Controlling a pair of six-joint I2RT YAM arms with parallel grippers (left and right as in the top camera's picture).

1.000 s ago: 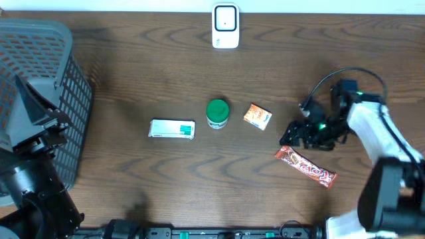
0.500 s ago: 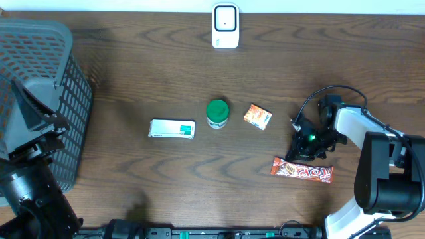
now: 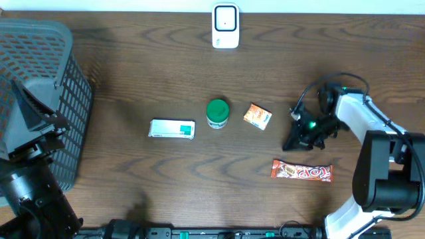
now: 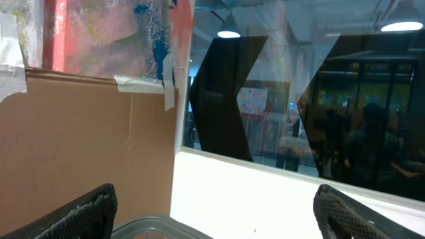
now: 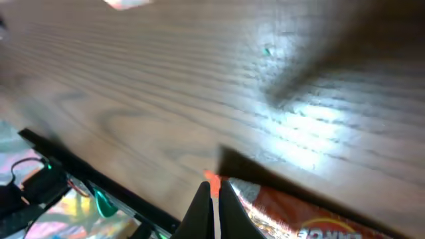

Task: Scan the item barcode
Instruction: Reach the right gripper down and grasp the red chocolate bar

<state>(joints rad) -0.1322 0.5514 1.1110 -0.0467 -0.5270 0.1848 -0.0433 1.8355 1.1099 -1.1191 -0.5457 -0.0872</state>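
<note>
Right gripper (image 3: 292, 141): fingers pressed together, holding nothing, 4 o'clock on table (image 3: 166, 179).
Candy bar (image 3: 302, 172): lies flat, at the gripper's 6 o'clock.
Right wrist view: wrapper end just beside the tips.
Left gripper (image 4: 216, 199): fingers apart.
Scanner (image 3: 226, 26): 12 o'clock.

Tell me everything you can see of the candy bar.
The candy bar is a long, flat bar in a glossy red-orange wrapper with pale lettering. It lies flat on the wooden table, running left to right, near the right arm. In the overhead view the shut right gripper hangs beside it, apart.
</note>
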